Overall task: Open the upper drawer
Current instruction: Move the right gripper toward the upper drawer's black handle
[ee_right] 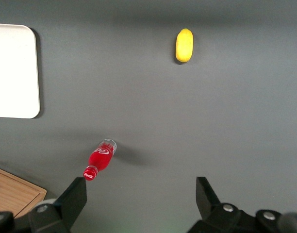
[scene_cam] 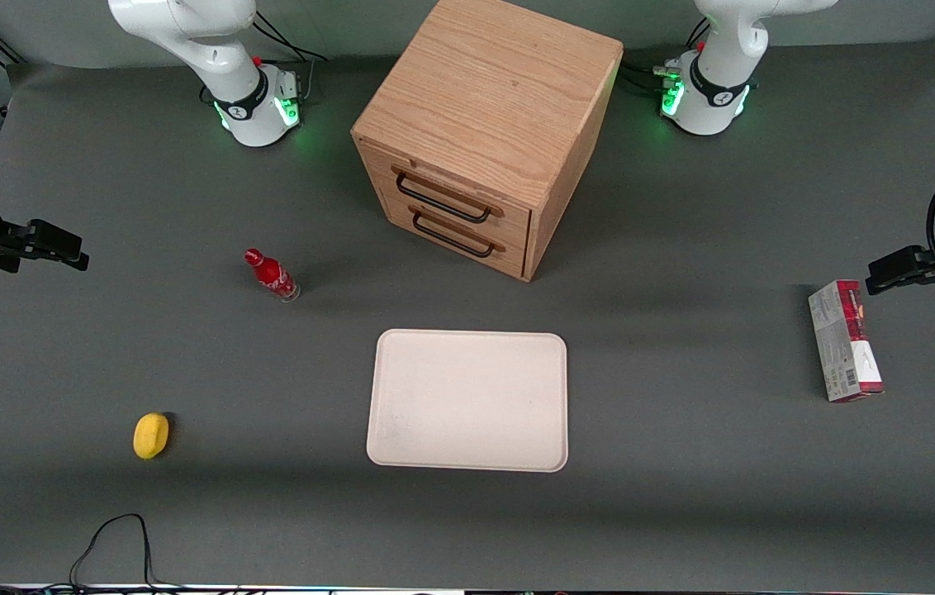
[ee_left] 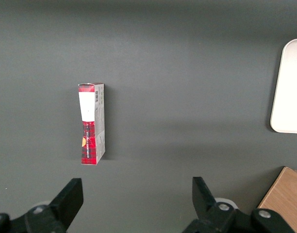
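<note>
The boxy oak cabinet (scene_cam: 488,107) stands at the middle of the table, farther from the front camera than the tray. Its upper drawer (scene_cam: 467,192) is shut flush, with a thin black wire handle (scene_cam: 441,198). The bottom drawer (scene_cam: 455,240) below it is shut too. My right gripper (scene_cam: 71,249) hangs above the table at the working arm's end, well apart from the cabinet. In the right wrist view the gripper (ee_right: 141,191) is open and empty. Only a corner of the cabinet (ee_right: 12,194) shows there; the drawers are out of that view.
A red bottle (scene_cam: 272,277) lies between my gripper and the cabinet; it shows in the right wrist view (ee_right: 101,158) too. A yellow fruit (scene_cam: 151,435) lies nearer the camera. A white tray (scene_cam: 468,400) lies in front of the cabinet. A red-grey carton (scene_cam: 844,340) lies toward the parked arm's end.
</note>
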Robot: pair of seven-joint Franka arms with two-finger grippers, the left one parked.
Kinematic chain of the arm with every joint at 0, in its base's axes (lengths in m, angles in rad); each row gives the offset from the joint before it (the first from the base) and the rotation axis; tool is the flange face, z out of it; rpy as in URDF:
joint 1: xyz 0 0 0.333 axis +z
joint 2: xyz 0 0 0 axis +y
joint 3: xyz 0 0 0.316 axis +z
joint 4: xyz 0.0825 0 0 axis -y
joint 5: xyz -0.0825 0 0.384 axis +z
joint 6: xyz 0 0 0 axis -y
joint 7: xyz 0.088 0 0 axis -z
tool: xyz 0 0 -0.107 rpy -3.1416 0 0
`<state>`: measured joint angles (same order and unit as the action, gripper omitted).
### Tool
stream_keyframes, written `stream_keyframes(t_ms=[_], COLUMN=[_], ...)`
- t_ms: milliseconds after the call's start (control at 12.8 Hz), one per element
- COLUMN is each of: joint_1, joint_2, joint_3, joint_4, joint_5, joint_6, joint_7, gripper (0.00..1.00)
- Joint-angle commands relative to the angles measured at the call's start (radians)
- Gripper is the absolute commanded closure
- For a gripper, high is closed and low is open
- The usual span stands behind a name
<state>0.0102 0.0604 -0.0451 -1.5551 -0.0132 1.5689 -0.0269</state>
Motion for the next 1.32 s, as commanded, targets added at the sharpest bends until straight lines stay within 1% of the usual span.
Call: stream_keyframes(t_ms=[0,467,623,701,778,1246], joint_1=[0.002,0.007,0.019,0.040,0.074,0.400], joint_2=[0.007,0.009,0.004,-0.001,-0.001,0.027], joint_3=[-0.004,0.001,0.022,0.039,0.044,0.045], joint_4=[0.020,0.020,0.026,0.032,0.038,0.066], joint_5=[-0.013,-0.011,0.007,0.016,0.018,0.018], joint_6=[-0.003,-0.003,-0.004,-0.006,-0.018,-0.020], joint_7=[-0.005,-0.018,-0.019,-0.018,-0.016,-0.007], gripper=[0.00,0.00,0.00,0.00,0.00,0.00])
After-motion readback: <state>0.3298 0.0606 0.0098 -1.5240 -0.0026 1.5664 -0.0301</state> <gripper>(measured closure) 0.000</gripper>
